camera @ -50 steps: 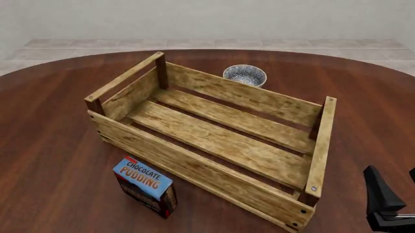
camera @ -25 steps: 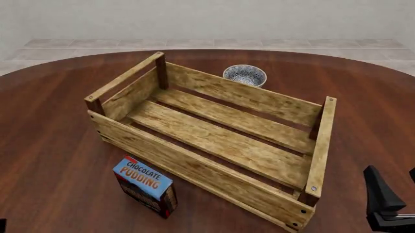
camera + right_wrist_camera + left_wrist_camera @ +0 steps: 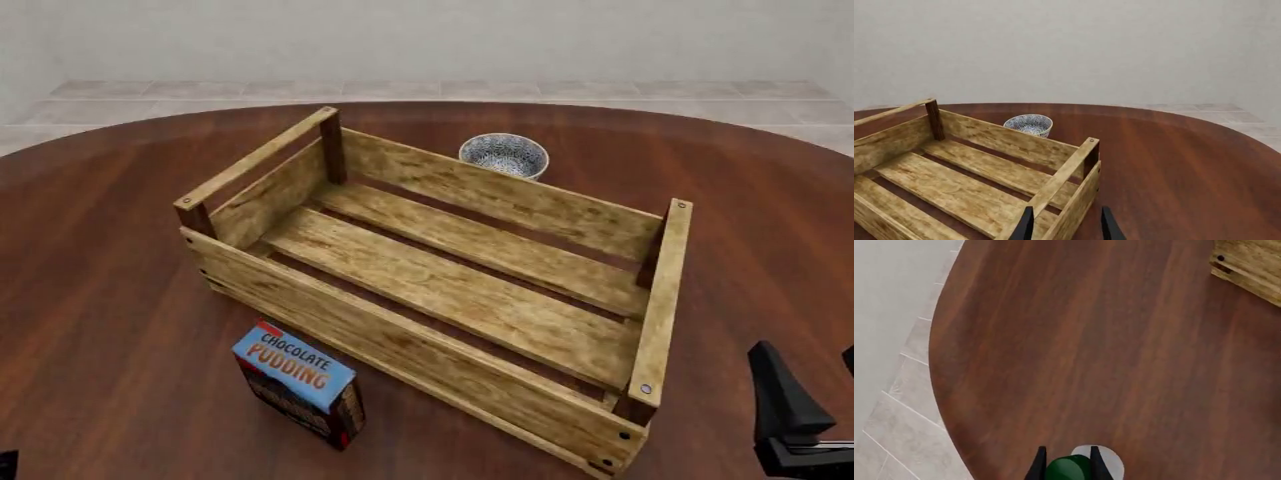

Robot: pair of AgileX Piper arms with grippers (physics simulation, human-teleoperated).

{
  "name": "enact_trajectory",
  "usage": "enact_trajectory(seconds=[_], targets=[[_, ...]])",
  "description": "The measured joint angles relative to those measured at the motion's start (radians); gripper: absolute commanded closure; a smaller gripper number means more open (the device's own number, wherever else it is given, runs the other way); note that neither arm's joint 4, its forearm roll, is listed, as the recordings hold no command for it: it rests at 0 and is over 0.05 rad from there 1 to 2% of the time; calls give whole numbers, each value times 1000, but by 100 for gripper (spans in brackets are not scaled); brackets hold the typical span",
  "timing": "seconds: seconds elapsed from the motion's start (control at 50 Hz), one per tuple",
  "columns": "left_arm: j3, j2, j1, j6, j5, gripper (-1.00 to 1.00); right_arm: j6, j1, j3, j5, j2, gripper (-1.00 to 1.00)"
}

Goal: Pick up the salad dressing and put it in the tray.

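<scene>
A dark sliver of the left gripper (image 3: 6,462) is just creeping into the bottom left corner of the front view, where half a second ago it was barely showing and a second ago not at all. In its own wrist view its two fingers are sitting tight on either side of the green cap of the salad dressing (image 3: 1114,466), with the pale body showing just past them. The cap is filling the gap, so I am reading that as a grip on the bottle.

The bottle itself is staying out of the front view, down by the near left edge of the table (image 3: 107,330), well apart from the tray (image 3: 400,340), whose corner is only peeking into the far side of the wrist view. The tray is lying empty, the pudding box (image 3: 296,380) standing just in front of it and the bowl (image 3: 505,153) behind.

The right gripper (image 3: 1066,227) is waiting by the tray's near right corner, fingers spread and holding nothing. So the carry is only beginning - the lift and the trip across are still ahead.
</scene>
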Motion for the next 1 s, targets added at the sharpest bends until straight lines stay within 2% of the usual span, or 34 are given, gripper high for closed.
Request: enact_trajectory(seconds=[0.28,0.52,0.72,1.0], targets=[[-1,-5,-2,-8,9,100,0,0,0,0,0,-100],[-45,-67,-33,-37,81,100,0,0,0,0,0,-100],[-133,-116,-72,-75,153,100,0,0,0,0,0,-100],[-317,-157,-142,-134,272,100,0,0,0,0,0,-100]])
